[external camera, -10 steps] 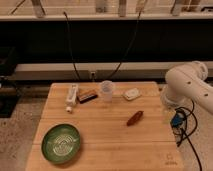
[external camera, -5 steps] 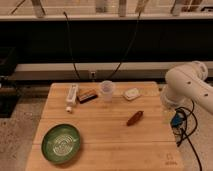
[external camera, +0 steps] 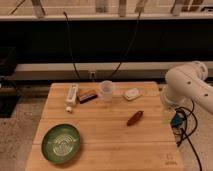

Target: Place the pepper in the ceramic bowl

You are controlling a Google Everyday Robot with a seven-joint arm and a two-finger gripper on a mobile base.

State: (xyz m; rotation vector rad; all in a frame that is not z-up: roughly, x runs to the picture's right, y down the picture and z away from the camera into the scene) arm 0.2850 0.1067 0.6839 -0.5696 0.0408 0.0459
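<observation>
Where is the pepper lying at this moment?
In the camera view the pepper lies right of centre on the wooden table, below the white object and the clear cup; the gripper is at the table's right edge.

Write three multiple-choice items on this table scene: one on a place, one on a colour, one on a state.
1. Where does the small reddish-brown pepper lie?
A. in the bowl
B. on the wooden table, right of centre
C. in the cup

2. What colour is the round glossy ceramic bowl?
A. green
B. blue
C. white

3. How does the clear plastic cup stand?
A. on its side
B. upside down
C. upright

Answers:
1 B: the pepper lies bare on the boards, apart from the gripper at the table's right edge.
2 A: its inside is green with pale rings.
3 C: its open rim faces up.
</observation>
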